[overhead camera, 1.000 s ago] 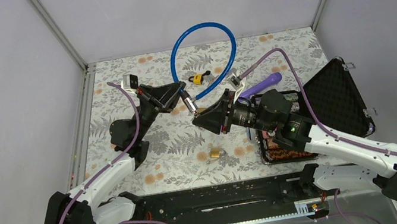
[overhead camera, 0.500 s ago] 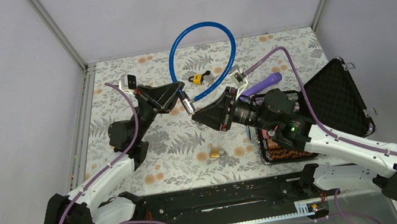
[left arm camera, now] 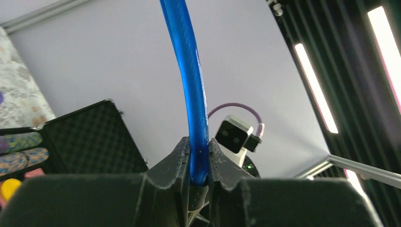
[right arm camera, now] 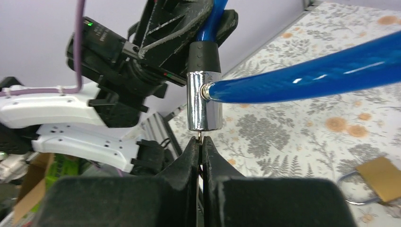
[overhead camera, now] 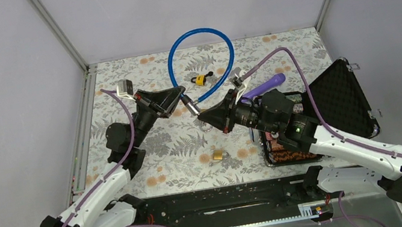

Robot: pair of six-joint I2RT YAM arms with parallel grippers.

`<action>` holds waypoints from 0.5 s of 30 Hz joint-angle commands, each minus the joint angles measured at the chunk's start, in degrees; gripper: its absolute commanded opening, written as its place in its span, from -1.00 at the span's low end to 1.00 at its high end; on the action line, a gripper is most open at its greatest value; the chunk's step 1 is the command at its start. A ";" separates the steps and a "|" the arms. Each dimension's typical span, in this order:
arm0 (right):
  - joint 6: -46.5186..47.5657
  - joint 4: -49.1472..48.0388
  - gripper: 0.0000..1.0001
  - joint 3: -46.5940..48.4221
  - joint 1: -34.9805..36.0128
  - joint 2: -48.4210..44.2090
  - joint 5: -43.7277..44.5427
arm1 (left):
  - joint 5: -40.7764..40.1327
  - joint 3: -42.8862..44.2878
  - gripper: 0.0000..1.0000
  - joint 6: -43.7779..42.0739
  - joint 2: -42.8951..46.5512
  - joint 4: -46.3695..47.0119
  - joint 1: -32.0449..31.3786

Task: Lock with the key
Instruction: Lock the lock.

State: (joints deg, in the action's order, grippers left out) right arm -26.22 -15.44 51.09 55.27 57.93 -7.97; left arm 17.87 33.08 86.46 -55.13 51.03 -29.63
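**Key seated in the lock, turn pending**

Above the worktop (overhead camera: 179, 147), the blue cable lock (overhead camera: 195, 28) stands looped, its cable pinched in the left gripper (left arm camera: 198, 156). The right gripper (right arm camera: 199, 151), fully closed beneath the chrome cylinder (right arm camera: 204, 101), nips the key (right arm camera: 200, 137). Next, probably, a steady twist. A second ago the right jaws stood apart, and the loop sat further right.

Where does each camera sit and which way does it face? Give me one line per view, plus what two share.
Top external: above, behind the bases, looking down at the table; left arm and right arm show.
Left wrist: on the left arm, looking up along the blue cable; left claw clamps it.
Right wrist: on the right arm, facing the lock cylinder; right claw pinches the key beneath.
Shared: both wrist views show the blue cable.
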 commanded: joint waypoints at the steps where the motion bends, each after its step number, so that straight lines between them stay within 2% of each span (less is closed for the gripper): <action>1: 9.02 5.26 -1.00 3.35 0.16 0.47 6.94 | -3.18 4.42 -1.00 -5.67 4.75 -5.99 -0.08; 7: 16.88 8.70 -1.00 4.42 0.11 1.52 8.33 | -4.94 5.82 -1.00 -9.43 6.79 -11.62 -0.08; 11: 23.72 13.14 -1.00 4.86 0.06 1.41 -0.18 | -5.30 6.99 -1.00 -12.13 7.50 -14.84 -0.01; 15: 29.60 21.79 -1.00 5.81 0.11 0.69 -9.07 | -4.54 8.45 -1.00 -16.14 8.42 -18.67 1.27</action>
State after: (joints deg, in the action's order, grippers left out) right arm -6.50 -5.10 54.59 55.44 59.31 -8.40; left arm 15.38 36.05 74.08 -49.54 30.55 -29.91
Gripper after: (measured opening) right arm 0.025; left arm 0.141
